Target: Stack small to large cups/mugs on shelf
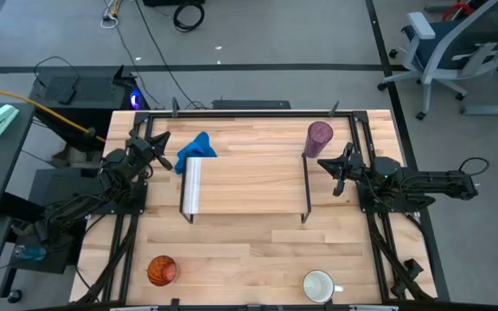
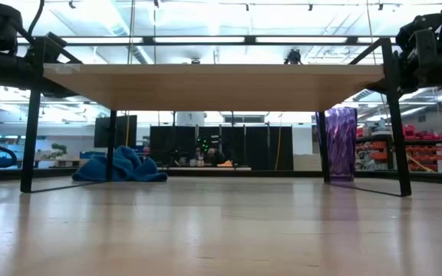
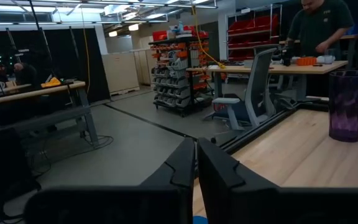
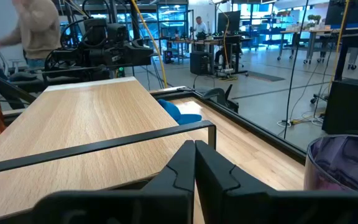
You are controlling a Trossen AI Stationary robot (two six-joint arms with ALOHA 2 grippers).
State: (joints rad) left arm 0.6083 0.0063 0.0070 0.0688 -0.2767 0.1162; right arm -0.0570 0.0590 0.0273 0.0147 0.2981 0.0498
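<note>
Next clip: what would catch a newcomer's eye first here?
The bare wooden shelf fills the table's middle, with nothing stacked on it. The three vessels sit scattered around it: the purple tumbler by its far right corner, the orange cup and the white mug along the near edge. A blue cloth lies crumpled by the shelf's far left corner, close to the left gripper.

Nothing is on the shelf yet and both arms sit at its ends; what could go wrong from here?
The purple tumbler stands close beside the right tool and the shelf leg, so a reach may tip it. The orange cup and mug sit at the near edge, where a nudge could push them off.
</note>
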